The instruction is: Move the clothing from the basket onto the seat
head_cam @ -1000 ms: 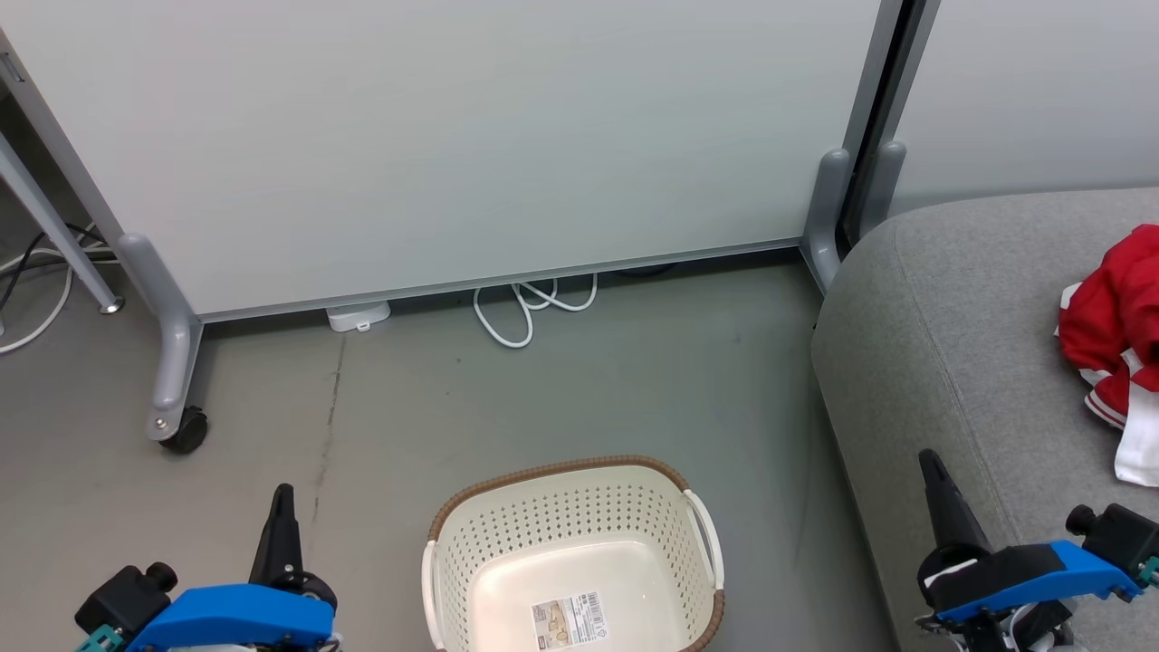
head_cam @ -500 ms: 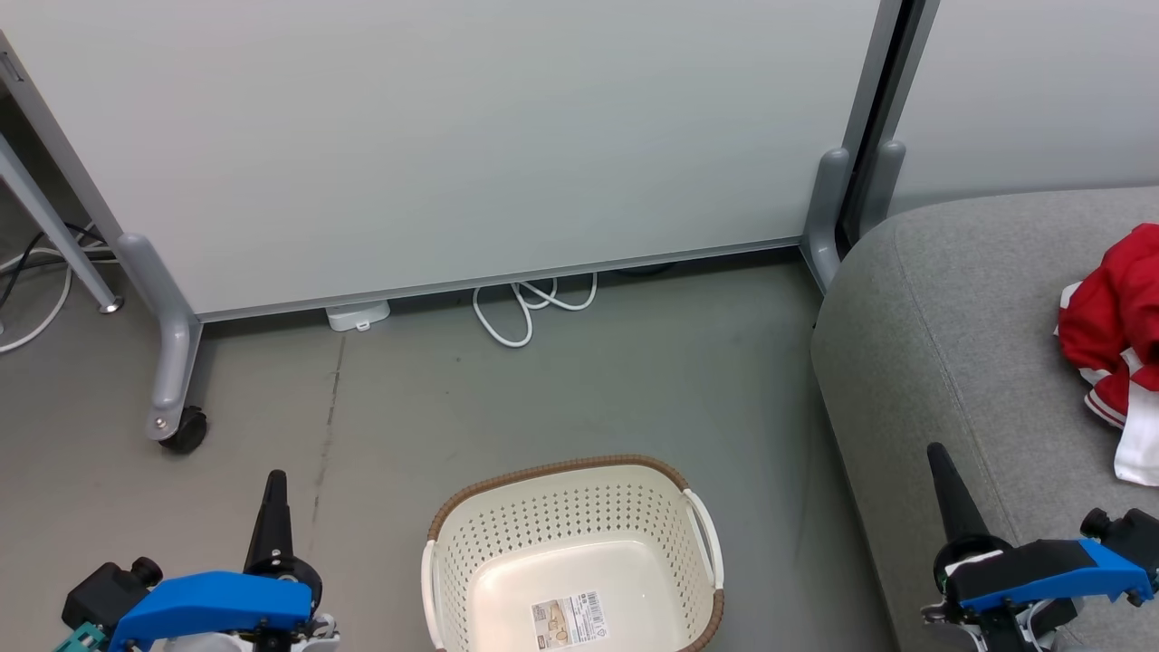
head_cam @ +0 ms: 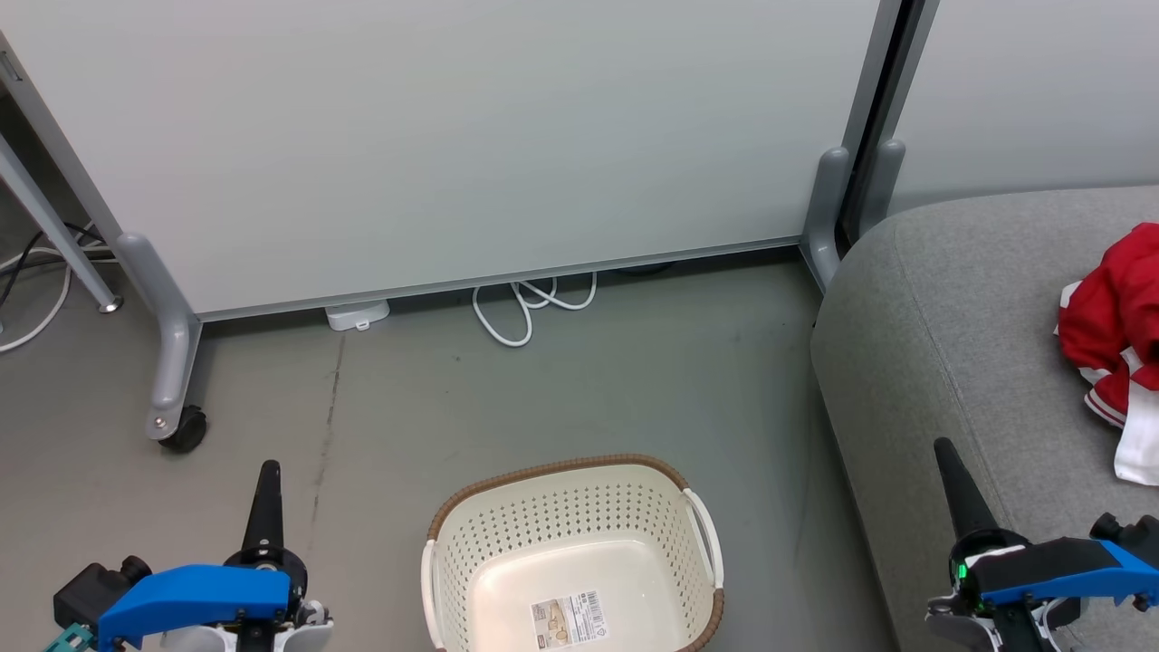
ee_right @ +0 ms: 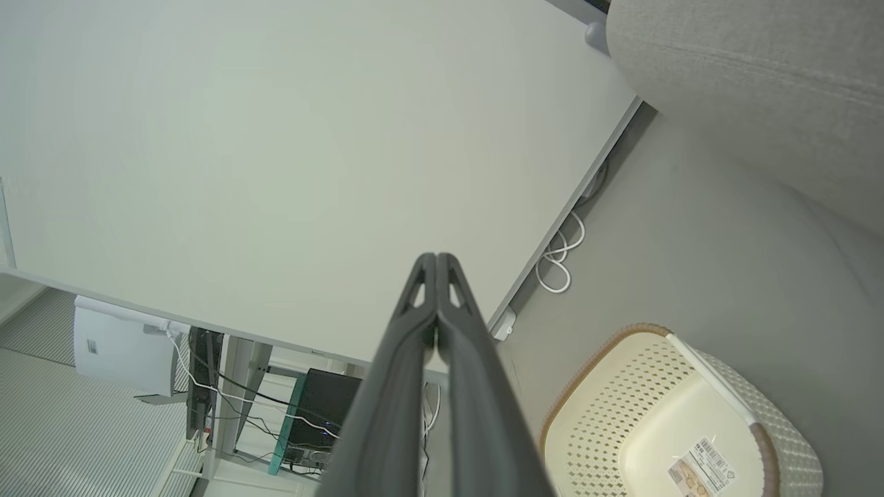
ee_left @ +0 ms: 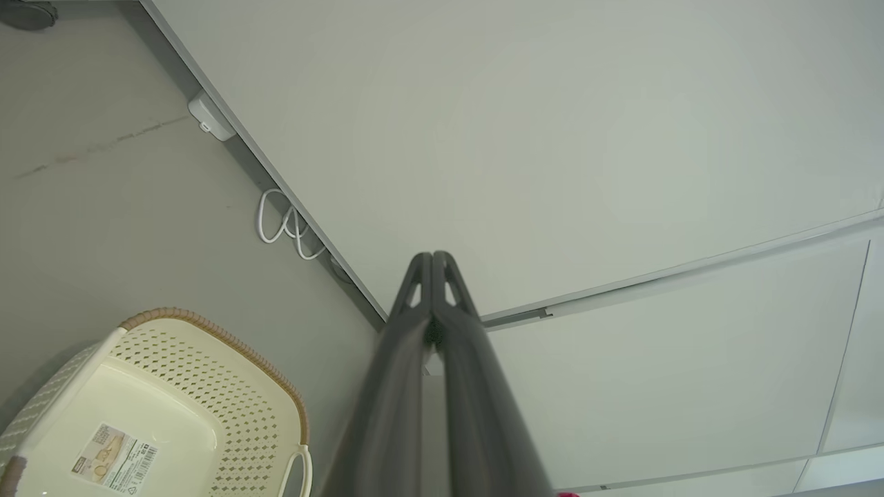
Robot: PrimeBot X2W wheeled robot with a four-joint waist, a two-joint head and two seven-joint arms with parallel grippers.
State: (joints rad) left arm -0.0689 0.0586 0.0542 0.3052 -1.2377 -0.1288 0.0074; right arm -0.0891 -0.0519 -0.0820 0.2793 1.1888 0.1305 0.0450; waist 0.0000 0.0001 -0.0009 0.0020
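Both end effectors sit low, left and right, each with fingers pressed together, pinching nothing. Between them the basket rests on the floor. To the right, the clothing lies bunched on the seat. Beyond, a cable coils under the wheeled partition.

wall: pale grey flat partition panel on grey metal feet | floor: smooth grey concrete floor | looped white cable at panel's bottom edge | light: even
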